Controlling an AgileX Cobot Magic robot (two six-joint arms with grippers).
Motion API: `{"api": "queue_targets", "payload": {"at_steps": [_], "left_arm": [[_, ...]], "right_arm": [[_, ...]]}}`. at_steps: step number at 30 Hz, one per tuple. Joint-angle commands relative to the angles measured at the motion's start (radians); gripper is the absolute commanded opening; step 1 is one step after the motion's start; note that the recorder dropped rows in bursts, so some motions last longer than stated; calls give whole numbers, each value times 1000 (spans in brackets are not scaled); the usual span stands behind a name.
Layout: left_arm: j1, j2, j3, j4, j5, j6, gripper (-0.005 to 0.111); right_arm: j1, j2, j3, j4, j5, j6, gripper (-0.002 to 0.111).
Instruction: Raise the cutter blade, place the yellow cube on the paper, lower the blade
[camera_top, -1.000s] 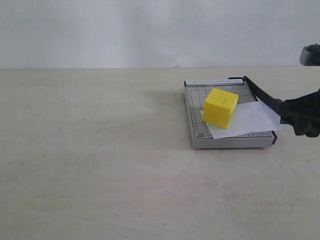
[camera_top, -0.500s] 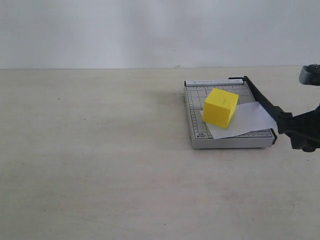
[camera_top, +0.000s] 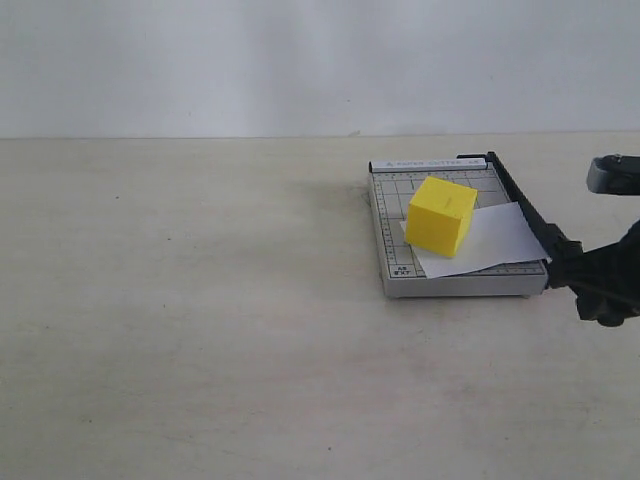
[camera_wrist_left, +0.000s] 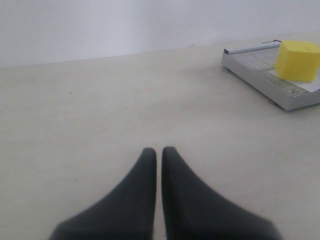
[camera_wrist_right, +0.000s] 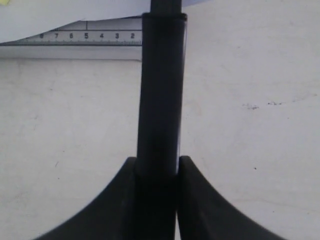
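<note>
Left side: the left gripper (camera_wrist_left: 159, 150) appears only in its own wrist view. Its 2 black fingers (camera_wrist_left: 142, 175) are pressed together with only a hairline seam between them. They hold nothing and hang over bare table (camera_top: 200, 300), well apart from the trimmer base (camera_top: 392, 215).

Centre right: the grey gridded trimmer base lies flat on the table. The yellow cube (camera_top: 441, 216) sits on it, turned so that 1 vertical edge faces the exterior camera. The cube rests on the left part of the paper (camera_top: 505, 235). The white sheet lies askew on the grid, with its right-hand corner reaching the blade.

Right side: the cutter blade (camera_top: 520, 205) has its long axis along the right edge of the base. It runs from the hinge at the far corner to the near right corner, and its handle end points toward the camera and to the right. It sits low against the base; whether it is fully seated cannot be told.

The handle (camera_wrist_right: 160, 90) projects past the base, over the table, and passes straight between the fingers of the right gripper (camera_top: 575, 270). In the right wrist view, the 2 fingers (camera_wrist_right: 125, 185) stand partly spread and pinch the round handle, 1 on each side, in contact with it.
</note>
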Motion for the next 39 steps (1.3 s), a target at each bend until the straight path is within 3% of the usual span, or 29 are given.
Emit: {"api": "queue_targets", "payload": {"at_steps": [1, 15, 20, 28, 35, 39], "left_arm": [[2, -5, -2, 5, -12, -12, 4], [2, -5, -2, 5, -12, -12, 4], [2, -5, -2, 5, -12, -12, 4], [2, -5, -2, 5, -12, -12, 4], [2, -5, -2, 5, -12, -12, 4], [2, -5, -2, 5, -12, -12, 4]], "right_arm": [[1, 42, 21, 11, 63, -6, 0], [1, 81, 21, 41, 57, -46, 0], [1, -6, 15, 41, 52, -57, 0], [1, -175, -121, 41, 117, -64, 0], [1, -165, -169, 33, 159, -68, 0], [1, -163, -169, 41, 159, -68, 7]]}}
